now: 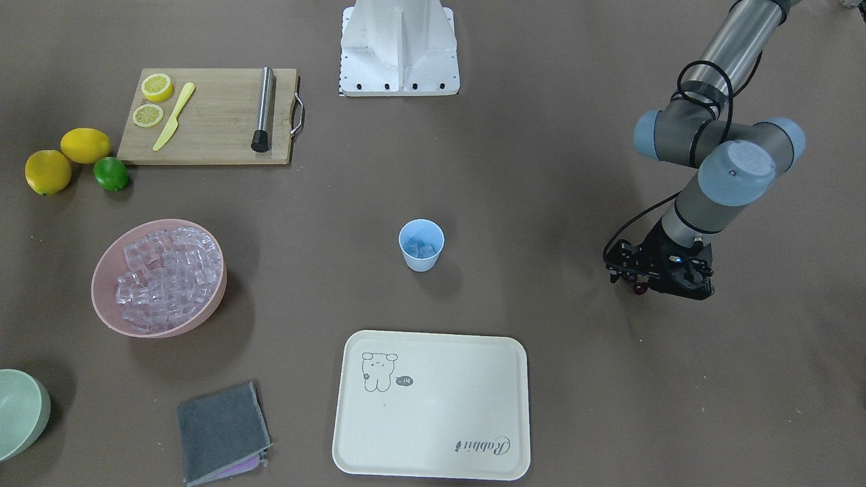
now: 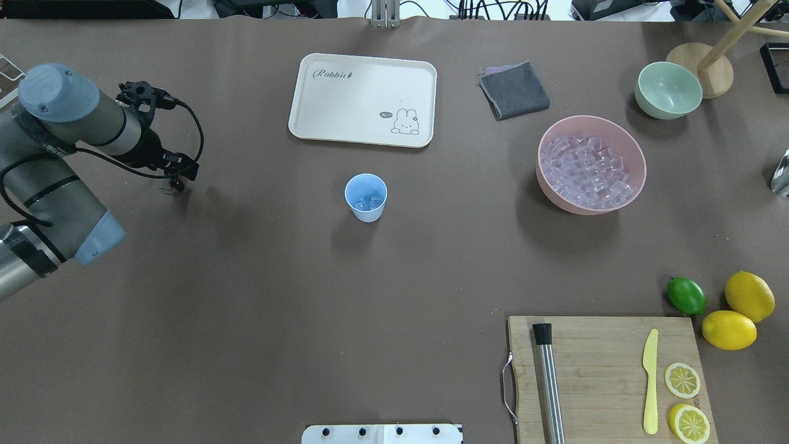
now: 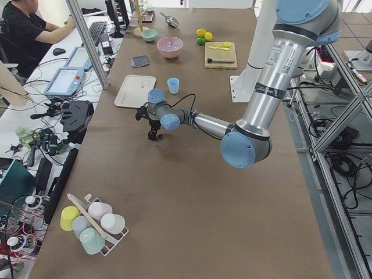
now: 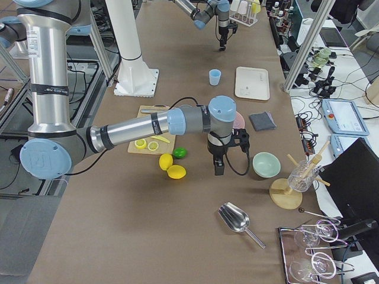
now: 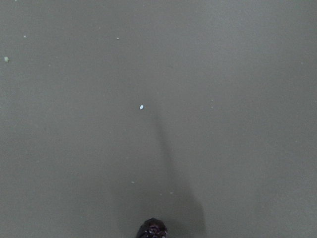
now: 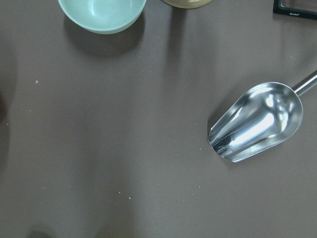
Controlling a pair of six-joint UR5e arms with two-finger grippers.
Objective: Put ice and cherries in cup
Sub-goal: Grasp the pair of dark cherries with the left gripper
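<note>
The light-blue cup (image 1: 421,260) stands upright mid-table, with a few ice cubes (image 1: 421,249) in it; it also shows in the overhead view (image 2: 366,209). More ice (image 2: 585,169) fills the pink bowl (image 2: 555,196). My left gripper (image 1: 643,281) hangs low over bare table far from the cup and is still wide open. One dark cherry (image 5: 152,229) shows at the bottom edge of the left wrist view. My right gripper (image 4: 219,170) hangs over the table beside the pale green bowl (image 4: 266,164). I cannot tell if it is open or shut.
A metal scoop (image 6: 257,121) lies on the table near the green bowl (image 6: 101,12). A cream tray (image 1: 433,460), a grey cloth (image 1: 220,429), a cutting board (image 1: 216,118) with muddler, knife and lemon slices, two lemons and a lime (image 1: 110,174) are around.
</note>
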